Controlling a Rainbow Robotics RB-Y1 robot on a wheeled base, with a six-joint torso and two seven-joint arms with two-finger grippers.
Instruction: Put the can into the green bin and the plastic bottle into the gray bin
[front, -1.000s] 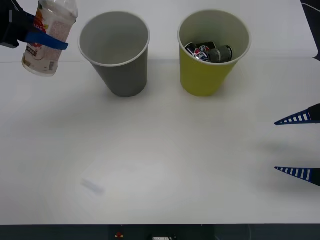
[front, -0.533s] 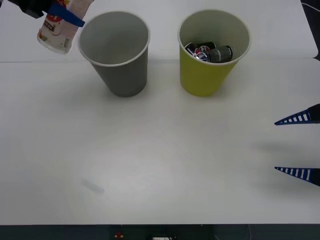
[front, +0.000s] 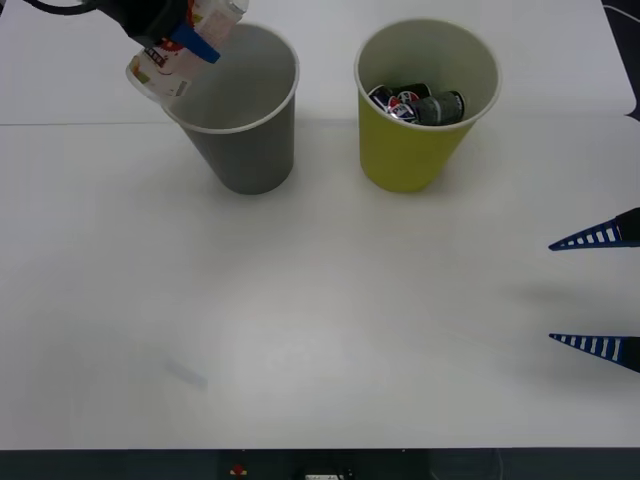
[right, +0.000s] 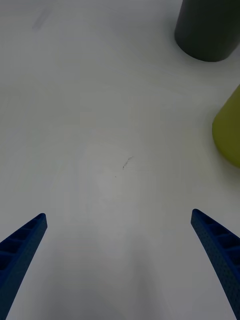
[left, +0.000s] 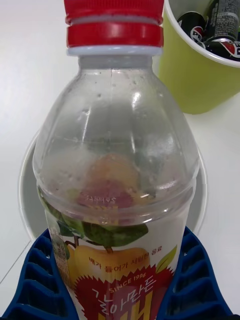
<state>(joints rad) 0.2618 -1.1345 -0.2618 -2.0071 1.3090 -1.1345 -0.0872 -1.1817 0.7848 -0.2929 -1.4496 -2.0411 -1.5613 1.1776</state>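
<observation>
Left pincer moved over gray bin, gripping tilted red-capped plastic bottle

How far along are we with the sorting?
Done: cans lie inside the green bin. In hand: the left gripper grips the bottle, tilted over the near-left rim of the gray bin. Left: release the bottle into it. The right gripper waits open at the table's right edge.
</observation>
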